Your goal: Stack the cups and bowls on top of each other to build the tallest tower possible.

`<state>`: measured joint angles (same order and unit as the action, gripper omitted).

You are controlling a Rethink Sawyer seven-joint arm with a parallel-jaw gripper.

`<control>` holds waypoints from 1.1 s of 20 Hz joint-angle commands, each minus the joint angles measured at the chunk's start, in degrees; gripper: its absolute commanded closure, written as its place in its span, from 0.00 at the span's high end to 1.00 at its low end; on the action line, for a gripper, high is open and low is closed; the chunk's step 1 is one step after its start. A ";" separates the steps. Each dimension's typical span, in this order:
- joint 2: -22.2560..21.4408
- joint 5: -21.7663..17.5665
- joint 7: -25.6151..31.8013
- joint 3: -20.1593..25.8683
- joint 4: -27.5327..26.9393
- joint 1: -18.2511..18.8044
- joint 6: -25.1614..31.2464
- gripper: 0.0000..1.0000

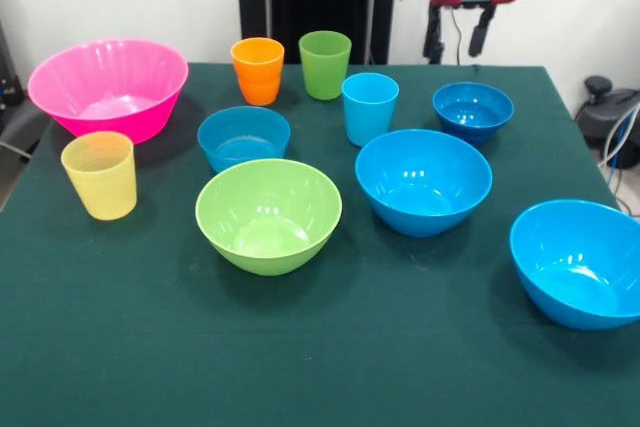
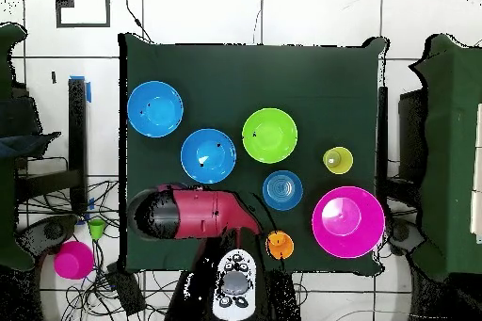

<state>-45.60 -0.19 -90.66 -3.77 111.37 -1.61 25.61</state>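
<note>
The claw (image 1: 458,35) hangs above the small blue bowl (image 1: 472,110), prongs apart, empty. Bowls look light, stiff, slick; rim grip probably suits.

Table (image 1: 400,377): every item stands singly, none nested.
- Far left: ribbed bowl (image 1: 108,82), with lone cup (image 1: 99,175) before it.
- Far centre: left cup (image 1: 258,70) and right cup (image 1: 325,64), side by side. Third cup (image 1: 369,107) stands right of and before them.
- First small bowl (image 1: 243,137): before the left cup.
- Second small bowl (image 1: 472,110): right of the third cup.
- Near row, left to right: centre bowl (image 1: 268,215), large bowl (image 1: 423,180), edge bowl (image 1: 580,262).
</note>
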 commanded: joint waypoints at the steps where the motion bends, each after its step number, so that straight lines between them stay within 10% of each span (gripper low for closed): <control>1: 4.96 -4.34 -8.50 -3.21 -6.17 -1.06 -3.64 1.00; 22: 16.53 0.98 -10.92 3.47 -0.56 5.95 -8.38 1.00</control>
<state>-34.51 -1.13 -90.66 -6.39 108.17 4.00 21.26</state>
